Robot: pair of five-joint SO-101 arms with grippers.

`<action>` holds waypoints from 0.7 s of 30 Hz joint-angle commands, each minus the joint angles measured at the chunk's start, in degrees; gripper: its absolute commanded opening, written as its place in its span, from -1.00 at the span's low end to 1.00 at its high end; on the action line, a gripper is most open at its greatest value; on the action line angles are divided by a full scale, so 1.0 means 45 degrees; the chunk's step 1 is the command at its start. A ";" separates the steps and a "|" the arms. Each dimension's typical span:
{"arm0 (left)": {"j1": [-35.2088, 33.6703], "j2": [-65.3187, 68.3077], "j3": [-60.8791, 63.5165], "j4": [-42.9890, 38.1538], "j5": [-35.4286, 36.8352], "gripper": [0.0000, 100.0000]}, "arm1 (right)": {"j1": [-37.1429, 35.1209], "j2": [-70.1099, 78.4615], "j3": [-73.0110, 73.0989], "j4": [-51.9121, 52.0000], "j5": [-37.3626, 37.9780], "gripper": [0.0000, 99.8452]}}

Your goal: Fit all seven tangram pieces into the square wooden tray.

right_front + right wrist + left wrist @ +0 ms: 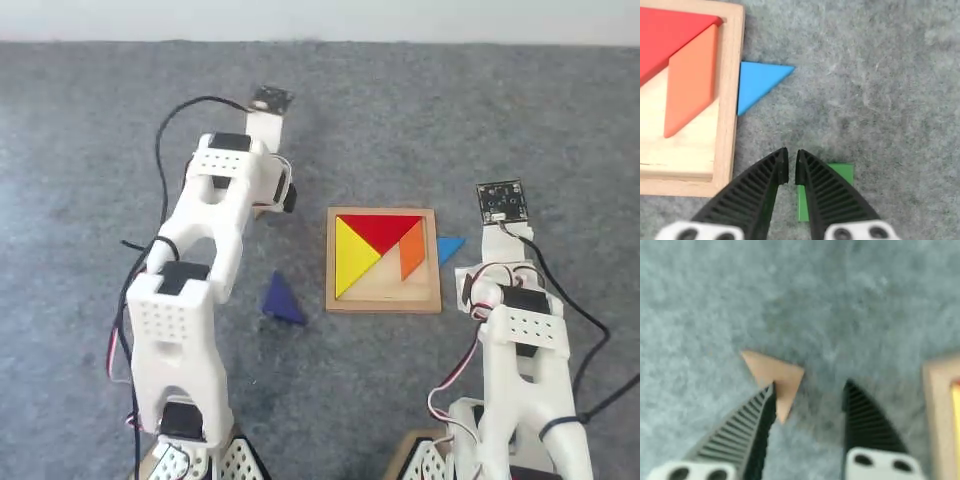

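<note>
The square wooden tray (383, 306) holds a red triangle (380, 230), a yellow triangle (352, 262) and an orange parallelogram (412, 250). A light blue triangle (757, 82) lies on the carpet against the tray's outer rim (732, 100). Below my right gripper (791, 151), which is shut with nothing in it, lies a green square (835, 172), partly covered by one finger. My left gripper (810, 385) is open low over the carpet, one fingertip touching a tan triangle (777, 375). A dark blue triangle (282, 300) lies left of the tray.
Grey carpet covers the whole table. The tray's corner (940, 410) shows beside the left gripper. The left arm (200, 260) stretches along the left side and the right arm (515, 340) stands right of the tray.
</note>
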 commanded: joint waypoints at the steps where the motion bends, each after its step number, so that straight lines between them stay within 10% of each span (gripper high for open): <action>1: -0.0391 0.0117 -0.0947 0.1016 0.0274 -0.65 | -0.0107 -0.0420 -0.0078 -0.0127 0.0156 -0.91; 21: -0.1348 0.0723 -0.2569 0.1582 0.0899 -0.69 | -0.0107 -0.0420 -0.0078 -0.0107 0.0156 -0.91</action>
